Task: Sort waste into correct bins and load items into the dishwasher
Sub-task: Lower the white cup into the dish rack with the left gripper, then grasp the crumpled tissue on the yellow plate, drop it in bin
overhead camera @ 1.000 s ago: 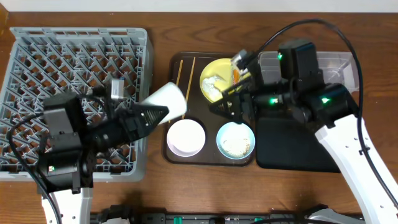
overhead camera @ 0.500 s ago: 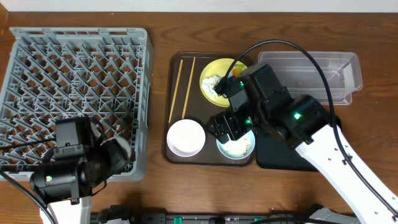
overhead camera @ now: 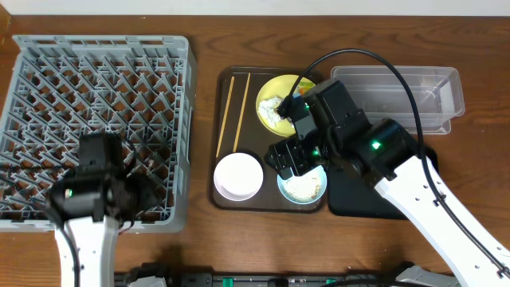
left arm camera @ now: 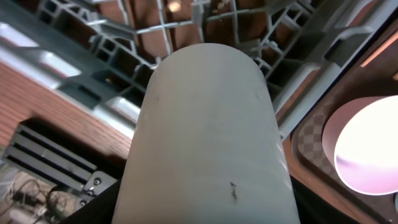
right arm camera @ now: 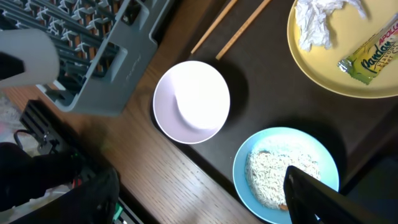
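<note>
Left gripper (overhead camera: 139,195): lower left of the overhead view, over the lower right corner of the grey rack (overhead camera: 96,72). Its fingers are mostly hidden, but it seems clamped round a white cup (left arm camera: 205,137).
Cup: fills the middle of the left wrist view, reaching lengthwise out from the gripper, above the rack's edge.
Right gripper (overhead camera: 288,157): jaws wide apart, holding nothing, hanging over the brown tray (overhead camera: 251,139).
Blue bowl (right arm camera: 286,174): just below the right gripper, with rice in it. One finger (right arm camera: 311,199) shows over its lower rim.
White bowl (right arm camera: 191,101): left of the blue bowl, on the same tray.
Yellow plate (right arm camera: 311,68): upper right of the right wrist view, carrying a tissue (right arm camera: 323,22) and a wrapper (right arm camera: 367,56).
Chopsticks (overhead camera: 242,112): upper left of the tray.
</note>
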You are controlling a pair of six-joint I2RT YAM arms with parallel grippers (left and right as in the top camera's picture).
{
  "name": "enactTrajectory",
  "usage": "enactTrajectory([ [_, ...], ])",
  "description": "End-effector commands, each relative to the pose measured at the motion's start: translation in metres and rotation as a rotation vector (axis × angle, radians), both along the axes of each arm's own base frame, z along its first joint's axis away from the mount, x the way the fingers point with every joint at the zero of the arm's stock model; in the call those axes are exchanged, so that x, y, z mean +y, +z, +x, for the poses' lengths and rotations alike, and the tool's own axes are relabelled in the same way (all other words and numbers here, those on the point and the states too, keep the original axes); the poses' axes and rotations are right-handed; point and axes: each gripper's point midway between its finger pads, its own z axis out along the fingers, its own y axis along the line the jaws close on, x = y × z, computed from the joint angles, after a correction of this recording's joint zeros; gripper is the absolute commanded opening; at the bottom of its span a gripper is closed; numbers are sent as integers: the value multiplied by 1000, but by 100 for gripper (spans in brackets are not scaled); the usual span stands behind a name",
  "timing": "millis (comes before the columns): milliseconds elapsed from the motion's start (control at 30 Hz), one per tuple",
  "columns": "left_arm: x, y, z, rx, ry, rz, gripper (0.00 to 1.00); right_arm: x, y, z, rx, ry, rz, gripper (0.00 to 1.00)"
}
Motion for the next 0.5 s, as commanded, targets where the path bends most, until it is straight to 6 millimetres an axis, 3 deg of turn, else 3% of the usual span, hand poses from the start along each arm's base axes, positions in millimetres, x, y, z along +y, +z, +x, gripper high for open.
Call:
enactTrajectory([
  [0,-2,-6,8,34,5,-31,63,1,-1,0,7,-7,-4,83],
  [233,-9,-17,10,99,0,-82,70,1,-2,0,7,-6,-5,83],
  [467,-9,-18,11,99,1,-82,89,1,-2,0,7,-6,-5,83],
])
